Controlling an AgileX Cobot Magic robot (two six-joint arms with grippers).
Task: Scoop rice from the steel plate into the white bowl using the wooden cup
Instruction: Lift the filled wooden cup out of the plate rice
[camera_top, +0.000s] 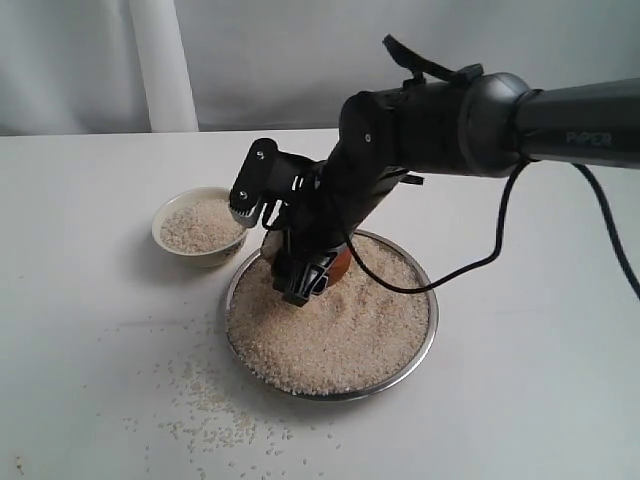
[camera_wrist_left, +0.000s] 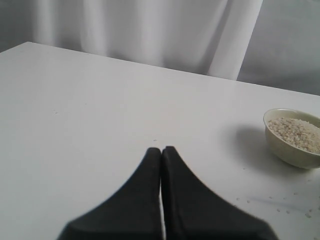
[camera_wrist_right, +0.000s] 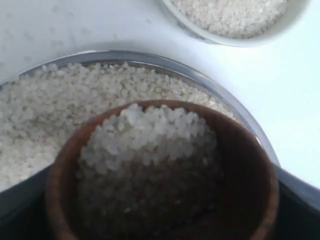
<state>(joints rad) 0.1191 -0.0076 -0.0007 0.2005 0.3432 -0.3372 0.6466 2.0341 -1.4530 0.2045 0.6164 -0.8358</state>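
Wooden cup (camera_wrist_right: 252, 175), partly filled with rice (camera_top: 345, 330), is clamped in the right pincer (camera_top: 308, 278) low over the heap in the steel plate (camera_top: 426, 345), on the side nearest the white bowl (camera_top: 172, 216). That bowl stands just beside the plate. The left pincer (camera_wrist_left: 161, 151) hangs above the surface (camera_wrist_left: 90, 115), fingers pressed together, gripping nothing.

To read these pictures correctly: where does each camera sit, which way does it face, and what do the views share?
Exterior: off the arms, above the table, looking down at the steel plate; shows the right arm and the right hand gripping the wooden cup.
Left wrist: behind the shut left hand, facing across the table toward a curtain.
Right wrist: behind the right hand, looking into the cup of rice over the plate.
Shared: all three show the white bowl.
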